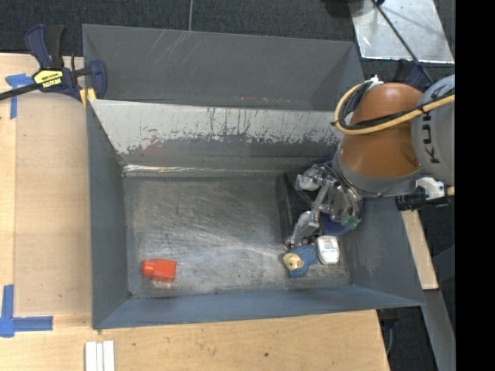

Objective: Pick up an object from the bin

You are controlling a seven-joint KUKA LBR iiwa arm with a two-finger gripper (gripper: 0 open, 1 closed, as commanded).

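1. Your two-finger gripper (298, 212) is low over the right part of the floor of the grey metal bin (106, 207). Its metal fingers (308, 180) stand apart, one toward the far wall and one toward the near wall.
2. Between those spread fingers you see a black flat block (286, 199) lying on the floor. You cannot tell whether either finger touches it, and nothing is clamped.
3. Just beside the nearer finger lies a blue object with a white label (324, 251), close to the bin's near right corner.
4. Touching that blue object on its left is a small tan knob-like piece (292, 263).
5. Above the gripper, the rounded orange cover (383, 134) on the wrist hangs over the bin's right wall, with a yellow cable looped across it.
6. Well apart from all this, a red plastic block (159, 269) sits alone in the near left corner of the floor.
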